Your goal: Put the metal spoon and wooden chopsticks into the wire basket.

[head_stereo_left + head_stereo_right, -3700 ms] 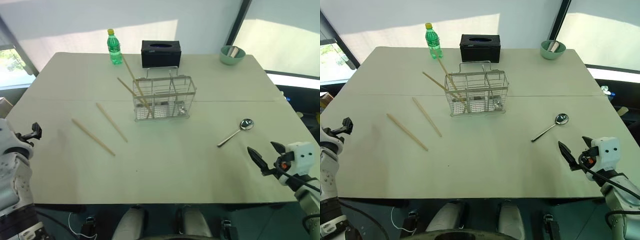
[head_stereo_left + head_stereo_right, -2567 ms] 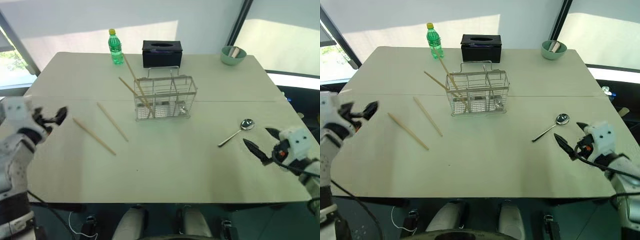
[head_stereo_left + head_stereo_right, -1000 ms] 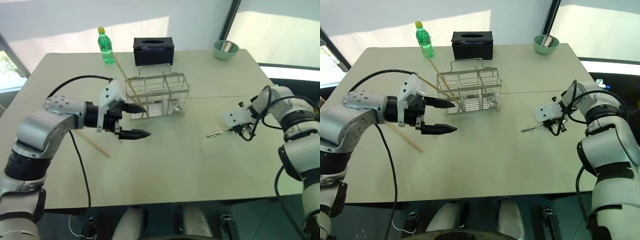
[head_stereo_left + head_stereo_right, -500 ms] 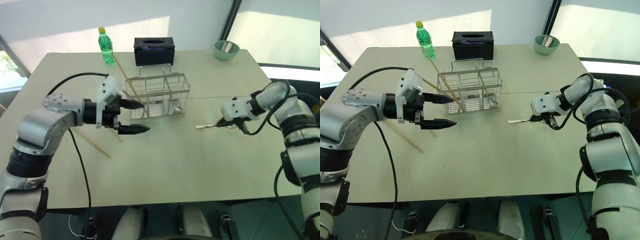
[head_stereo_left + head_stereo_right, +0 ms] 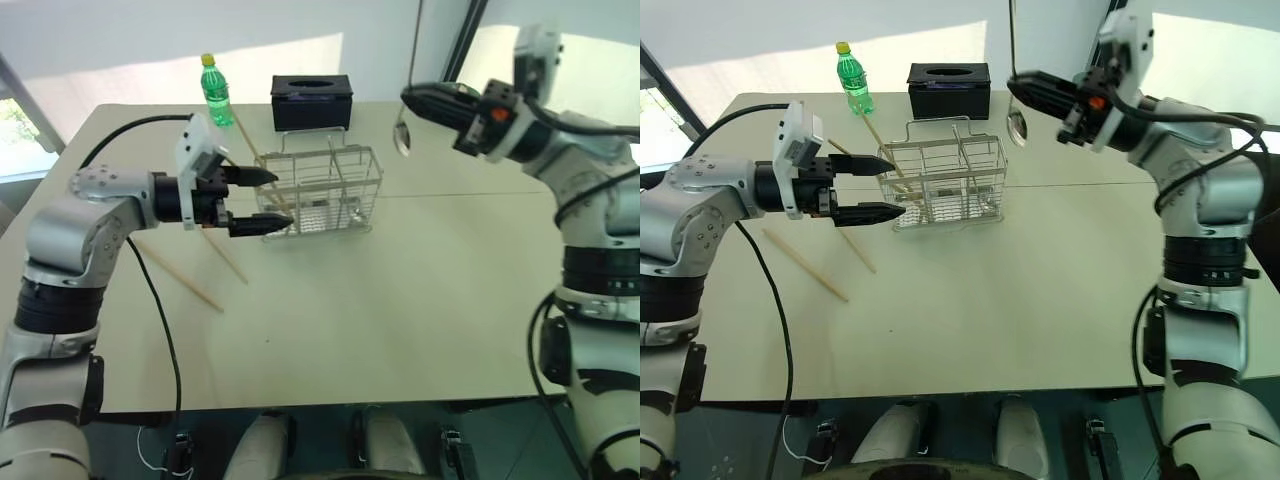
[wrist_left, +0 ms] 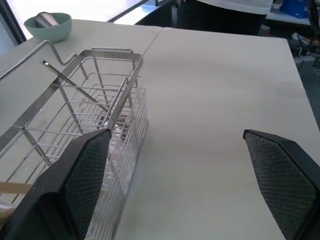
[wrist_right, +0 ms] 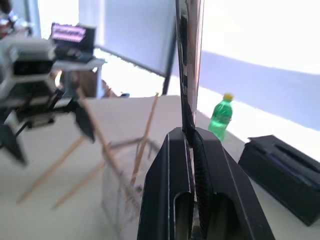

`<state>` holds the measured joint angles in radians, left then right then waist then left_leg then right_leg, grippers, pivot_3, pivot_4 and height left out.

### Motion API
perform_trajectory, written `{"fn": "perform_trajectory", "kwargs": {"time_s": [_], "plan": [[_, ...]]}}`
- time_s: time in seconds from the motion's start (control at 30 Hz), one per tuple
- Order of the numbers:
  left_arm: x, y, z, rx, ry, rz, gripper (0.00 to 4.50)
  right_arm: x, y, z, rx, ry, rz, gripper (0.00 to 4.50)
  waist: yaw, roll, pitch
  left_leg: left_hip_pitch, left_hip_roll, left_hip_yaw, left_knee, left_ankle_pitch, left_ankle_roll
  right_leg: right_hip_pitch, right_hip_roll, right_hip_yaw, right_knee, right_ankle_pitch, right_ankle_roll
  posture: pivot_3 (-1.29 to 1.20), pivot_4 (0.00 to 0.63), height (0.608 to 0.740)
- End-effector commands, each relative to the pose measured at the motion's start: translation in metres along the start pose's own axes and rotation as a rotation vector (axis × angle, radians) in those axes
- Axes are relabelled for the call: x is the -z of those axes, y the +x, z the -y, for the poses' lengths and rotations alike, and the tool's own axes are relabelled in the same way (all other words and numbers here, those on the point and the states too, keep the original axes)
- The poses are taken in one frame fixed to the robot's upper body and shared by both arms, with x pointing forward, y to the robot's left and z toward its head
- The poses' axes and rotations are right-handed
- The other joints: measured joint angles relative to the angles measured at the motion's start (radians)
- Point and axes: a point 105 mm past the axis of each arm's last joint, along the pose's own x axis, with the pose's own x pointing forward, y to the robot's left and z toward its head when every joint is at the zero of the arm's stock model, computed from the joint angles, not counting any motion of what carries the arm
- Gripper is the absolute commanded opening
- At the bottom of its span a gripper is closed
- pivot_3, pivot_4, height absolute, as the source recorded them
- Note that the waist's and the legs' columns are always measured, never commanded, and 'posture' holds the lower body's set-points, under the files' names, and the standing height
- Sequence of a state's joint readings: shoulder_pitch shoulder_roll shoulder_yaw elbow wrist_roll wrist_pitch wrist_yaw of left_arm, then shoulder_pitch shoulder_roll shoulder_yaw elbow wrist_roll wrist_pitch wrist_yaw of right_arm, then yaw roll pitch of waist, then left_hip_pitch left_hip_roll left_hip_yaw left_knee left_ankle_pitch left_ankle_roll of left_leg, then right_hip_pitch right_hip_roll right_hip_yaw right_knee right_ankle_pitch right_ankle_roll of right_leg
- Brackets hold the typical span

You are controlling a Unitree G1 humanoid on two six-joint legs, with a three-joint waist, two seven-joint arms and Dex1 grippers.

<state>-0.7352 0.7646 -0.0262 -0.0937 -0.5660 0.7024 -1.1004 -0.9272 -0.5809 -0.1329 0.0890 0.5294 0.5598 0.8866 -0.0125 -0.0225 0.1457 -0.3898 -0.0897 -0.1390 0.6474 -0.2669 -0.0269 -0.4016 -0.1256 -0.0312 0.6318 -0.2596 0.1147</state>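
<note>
Dangling the metal spoon (image 5: pixel 402 137) bowl-down from tightly pinched fingers, the right gripper (image 5: pixel 412 96) risks it swinging wide of the wire basket (image 5: pixel 318 193), while the left gripper (image 5: pixel 268 200) gapes empty beside it

- no text, label, brand, number or sign can be read in any view.
- the green bottle (image 5: pixel 216 92) has a label band, but nothing on it is legible.
- the black tissue box (image 5: pixel 311 101) shows no readable print.
</note>
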Motion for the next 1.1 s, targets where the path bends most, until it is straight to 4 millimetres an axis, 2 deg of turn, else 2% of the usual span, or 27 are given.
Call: {"fn": "perform_trajectory", "kwargs": {"time_s": [0.03, 0.17, 0.37, 0.57, 0.6, 0.63, 0.7, 0.9, 0.97, 1.03, 1.1], "plan": [[-0.014, 0.0, -0.002, -0.013, 0.059, 0.024, 4.5, -0.005, 0.015, 0.011, 0.117, -0.021, 0.034, 0.03, 0.002, 0.0, 0.0, -0.001, -0.001, 0.0, 0.0, 0.0, -0.001, -0.002, 0.001, 0.0, 0.0, 0.0, 0.0, 0.0, 0.15, 0.661], [-0.015, 0.001, -0.001, -0.02, 0.06, 0.03, 4.5, 0.017, 0.031, 0.013, 0.176, 0.014, 0.013, 0.03, 0.0, 0.0, 0.0, -0.002, -0.001, 0.001, 0.0, 0.004, -0.006, -0.002, 0.001, 0.0, 0.0, 0.0, 0.0, 0.0, 0.15, 0.661], [-0.016, -0.002, 0.0, -0.045, 0.058, 0.035, 4.5, 0.051, 0.042, 0.003, 0.197, 0.101, -0.021, 0.03, -0.003, -0.001, 0.0, -0.002, -0.001, 0.001, 0.0, 0.003, -0.006, -0.003, 0.002, 0.0, 0.001, 0.0, 0.0, 0.0, 0.15, 0.661], [-0.015, -0.006, -0.001, -0.069, 0.055, 0.027, 4.5, 0.064, 0.042, -0.002, 0.219, 0.176, -0.035, 0.03, -0.004, 0.0, 0.0, -0.002, 0.0, 0.0, 0.0, 0.002, -0.002, -0.004, 0.003, 0.0, 0.003, 0.001, -0.001, 0.0, 0.15, 0.661], [-0.015, -0.007, -0.002, -0.081, 0.053, 0.027, 4.5, 0.065, 0.041, -0.003, 0.23, 0.168, -0.04, 0.69, -0.005, 0.0, 0.0, -0.002, 0.0, 0.0, 0.0, 0.002, -0.002, -0.004, 0.003, 0.0, 0.003, 0.001, -0.001, 0.0, 0.15, 0.661], [-0.015, -0.009, -0.003, -0.093, 0.05, 0.028, 4.5, 0.065, 0.04, -0.004, 0.239, 0.151, -0.041, 1.01, -0.005, 0.0, 0.0, -0.001, 0.0, 0.0, 0.0, 0.002, -0.002, -0.004, 0.004, 0.0, 0.003, 0.001, -0.001, 0.0, 0.15, 0.661], [-0.015, -0.01, -0.005, -0.111, 0.044, 0.032, 4.5, 0.062, 0.039, -0.004, 0.248, 0.127, -0.039, 1.93, -0.005, 0.0, 0.0, -0.001, 0.0, 0.0, 0.0, 0.002, -0.002, -0.004, 0.004, 0.0, 0.004, 0.001, -0.001, 0.0, 0.15, 0.661], [-0.018, -0.017, -0.015, -0.208, 0.018, 0.07, 4.5, 0.034, 0.027, -0.002, 0.248, 0.103, 0.001, 1.93, -0.002, 0.0, 0.0, -0.001, 0.0, 0.0, 0.0, 0.002, -0.002, -0.004, 0.004, 0.0, 0.004, 0.001, -0.001, 0.0, 0.15, 0.661], [-0.023, -0.025, -0.027, -0.3, -0.013, 0.104, 4.5, 0.016, 0.02, -0.004, 0.215, 0.073, 0.025, 1.93, 0.0, 0.0, 0.0, -0.001, 0.0, 0.0, 0.0, 0.002, -0.002, -0.004, 0.004, 0.0, 0.003, 0.001, -0.001, 0.0, 0.15, 0.661], [-0.029, -0.035, -0.039, -0.409, -0.038, 0.134, 4.5, -0.003, 0.011, -0.014, 0.136, 0.04, 0.051, 1.93, 0.0, 0.0, 0.0, -0.001, 0.0, -0.001, 0.0, 0.002, -0.002, -0.004, 0.004, 0.0, 0.003, 0.001, -0.001, 0.0, 0.15, 0.661], [-0.034, -0.05, -0.056, -0.569, -0.081, 0.16, 4.5, -0.019, 0.0, -0.033, 0.011, 0.009, 0.059, 1.93, 0.0, -0.001, 0.0, -0.001, 0.0, -0.001, 0.0, 0.001, -0.002, -0.003, 0.004, 0.0, 0.003, 0.001, -0.001, 0.0, 0.15, 0.661]]}}
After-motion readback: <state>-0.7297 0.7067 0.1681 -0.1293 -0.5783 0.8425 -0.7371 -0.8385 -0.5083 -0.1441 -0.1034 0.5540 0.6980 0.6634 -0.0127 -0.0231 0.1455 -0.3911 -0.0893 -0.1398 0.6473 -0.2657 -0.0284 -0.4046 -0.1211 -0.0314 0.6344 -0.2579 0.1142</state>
